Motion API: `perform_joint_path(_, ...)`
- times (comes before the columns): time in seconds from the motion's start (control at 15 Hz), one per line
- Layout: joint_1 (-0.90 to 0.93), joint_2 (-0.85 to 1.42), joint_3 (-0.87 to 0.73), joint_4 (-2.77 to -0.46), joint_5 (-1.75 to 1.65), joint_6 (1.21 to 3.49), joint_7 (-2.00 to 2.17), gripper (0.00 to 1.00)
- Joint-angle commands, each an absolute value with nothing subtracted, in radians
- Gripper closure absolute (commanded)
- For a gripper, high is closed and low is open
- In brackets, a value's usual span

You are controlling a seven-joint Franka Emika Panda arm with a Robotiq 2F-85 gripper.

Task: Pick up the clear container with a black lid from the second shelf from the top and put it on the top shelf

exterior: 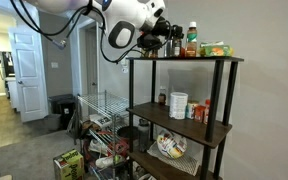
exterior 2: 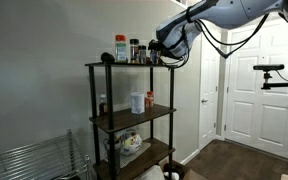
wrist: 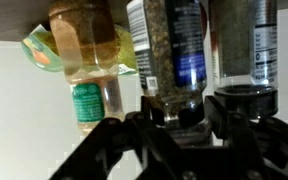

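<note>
The clear container with a black lid point(wrist: 170, 50) fills the middle of the wrist view, which is upside down, so the lid points to the bottom of the picture. My gripper point(wrist: 182, 110) is shut on it, one black finger on each side of the lid. In both exterior views the gripper point(exterior: 170, 40) point(exterior 2: 157, 52) sits at the level of the top shelf point(exterior: 184, 59) point(exterior 2: 124, 66), among the bottles there. Whether the container's base rests on the board I cannot tell. The second shelf from the top point(exterior: 179, 124) point(exterior 2: 134, 116) lies below.
A tan-filled jar point(wrist: 84, 60), a green-yellow packet point(wrist: 39, 50) and a dark bottle point(wrist: 246, 50) flank the container. A red-capped bottle point(exterior: 192, 38) and packets point(exterior: 216, 49) stand further along. A white tub point(exterior: 178, 105) sits below. A chrome wire rack point(exterior: 99, 115) stands beside the unit.
</note>
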State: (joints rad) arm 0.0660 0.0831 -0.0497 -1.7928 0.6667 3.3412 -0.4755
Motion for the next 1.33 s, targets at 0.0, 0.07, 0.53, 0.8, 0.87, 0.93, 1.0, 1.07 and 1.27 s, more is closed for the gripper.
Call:
perform_joint_path(0.0,0.04,0.037,-0.04,-1.831,0.449,3.298,-0.247,0.69)
perform_joint_path(0.07,0.036,0.033,-0.038,-1.832,0.391,3.289,-0.193,0.69)
perform_joint_path(0.53,0.03,0.013,-0.03,-1.811,0.215,3.225,-0.027,0.69)
perform_joint_path(0.8,0.025,0.011,-0.031,-1.81,0.195,3.216,0.001,0.69)
perform_joint_path(0.87,0.023,0.014,-0.031,-1.809,0.193,3.215,0.007,0.69)
perform_joint_path(0.93,0.022,0.017,-0.032,-1.809,0.193,3.215,0.012,0.69)
perform_joint_path(1.0,0.02,0.019,-0.032,-1.808,0.194,3.213,0.017,0.69)
perform_joint_path(1.07,0.019,0.022,-0.033,-1.808,0.195,3.214,0.021,0.69)
perform_joint_path(1.27,0.014,0.028,-0.035,-1.81,0.2,3.215,0.033,0.69)
